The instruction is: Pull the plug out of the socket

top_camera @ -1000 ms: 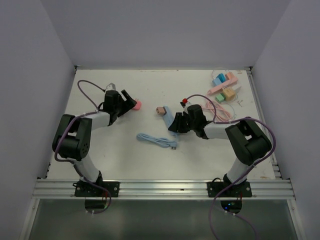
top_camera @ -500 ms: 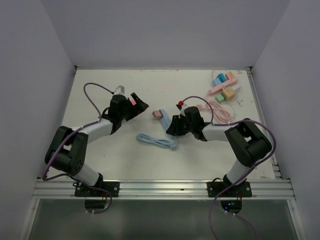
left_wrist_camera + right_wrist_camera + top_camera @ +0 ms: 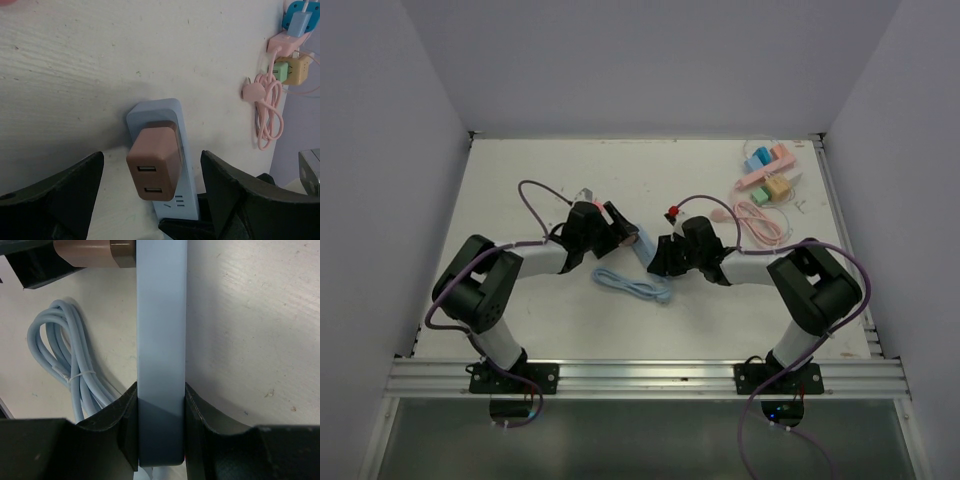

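A light blue socket strip (image 3: 161,340) is held on its edge over the white table, and my right gripper (image 3: 161,405) is shut on its near end. A brownish-pink plug (image 3: 152,167) with two USB slots sits plugged into the socket (image 3: 170,112) near its far end. My left gripper (image 3: 150,172) is open and straddles the plug, with one finger (image 3: 65,195) to the plug's left and the other to its right, both apart from it. From above, the left gripper (image 3: 620,232) and right gripper (image 3: 665,255) meet at the socket (image 3: 648,248) in mid-table.
The socket's coiled blue cable (image 3: 635,285) lies just in front of both grippers. Several coloured plugs and strips (image 3: 768,180) and a coiled pink cable (image 3: 755,215) sit at the back right. Walls close the table's left, right and far sides.
My left arm has swung right from the left side of the table to the socket, and its open fingers now flank the plug. The right gripper has shifted the socket slightly left.
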Controlling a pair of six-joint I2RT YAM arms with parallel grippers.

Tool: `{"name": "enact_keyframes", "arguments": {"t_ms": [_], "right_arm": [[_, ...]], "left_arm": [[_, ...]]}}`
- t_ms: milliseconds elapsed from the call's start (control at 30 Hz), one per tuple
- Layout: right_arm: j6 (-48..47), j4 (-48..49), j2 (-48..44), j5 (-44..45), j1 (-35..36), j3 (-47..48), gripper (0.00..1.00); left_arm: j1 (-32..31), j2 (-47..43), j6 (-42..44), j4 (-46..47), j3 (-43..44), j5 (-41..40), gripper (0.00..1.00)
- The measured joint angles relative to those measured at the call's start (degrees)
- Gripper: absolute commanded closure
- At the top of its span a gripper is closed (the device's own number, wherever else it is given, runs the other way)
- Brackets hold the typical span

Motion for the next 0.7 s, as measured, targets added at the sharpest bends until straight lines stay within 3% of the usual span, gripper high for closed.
{"name": "enact_keyframes", "arguments": {"t_ms": [400, 533, 667, 700], "right_arm": [[0.00, 0.00, 0.00, -0.31, 0.37, 0.00, 1.00], [0.02, 0.00, 0.00, -0.31, 0.37, 0.00, 1.00], [0.35, 0.02, 0.00, -0.31, 0.37, 0.00, 1.00], [0.39, 0.04, 0.00, -0.33, 0.37, 0.00, 1.00]], "left_arm": [[-1.03, 1.20, -7.08, 6.27, -1.92, -1.27, 0.49], [-1.03, 1.20, -8.46, 6.56, -2.54, -1.49, 0.68], [-1.03, 1.20, -9.88, 7.74, -2.64, -1.31, 0.98], [-1.03, 1.20, -10.03, 7.80, -2.64, -1.22, 1.00]]}}
